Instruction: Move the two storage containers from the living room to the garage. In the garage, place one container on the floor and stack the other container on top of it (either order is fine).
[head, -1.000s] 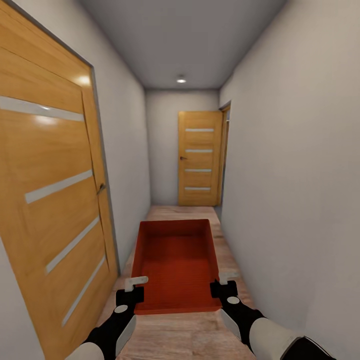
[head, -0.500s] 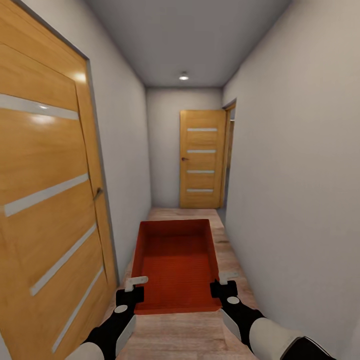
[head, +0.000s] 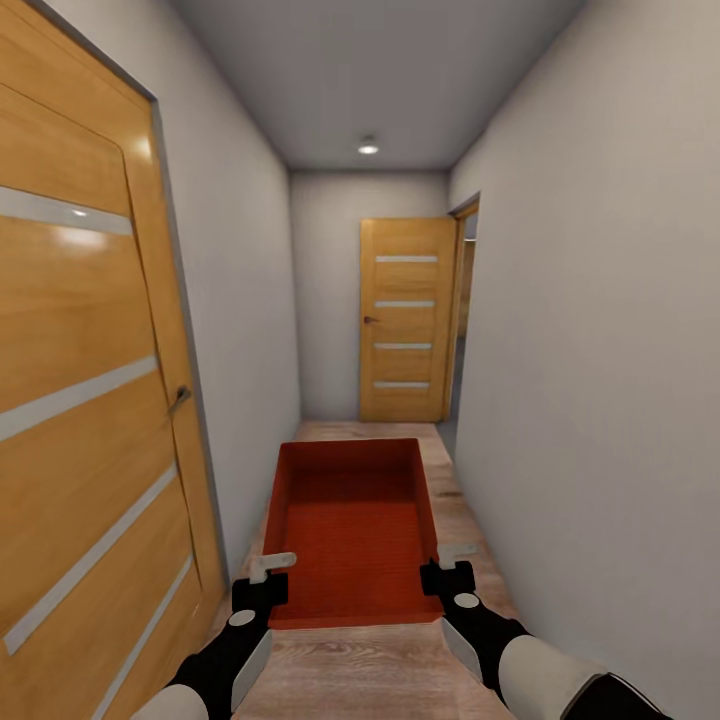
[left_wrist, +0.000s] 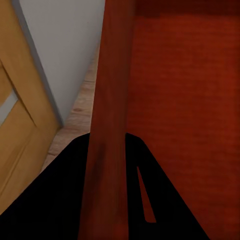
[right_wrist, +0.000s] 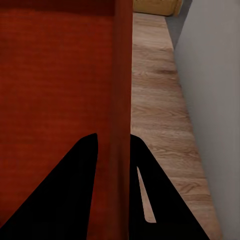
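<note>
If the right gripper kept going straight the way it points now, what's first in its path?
Likely the floor: the right gripper is clamped on the storage container wall and points down.

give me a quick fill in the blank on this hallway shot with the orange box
1. The storage container is held by ____ grippers, left gripper and right gripper.
2. Each gripper clamps a side ____ of the container.
3. The door at the corridor's far end is ____.
4. The floor under the container is light ____ planking.

Missing words: two; wall; shut; wood
</note>
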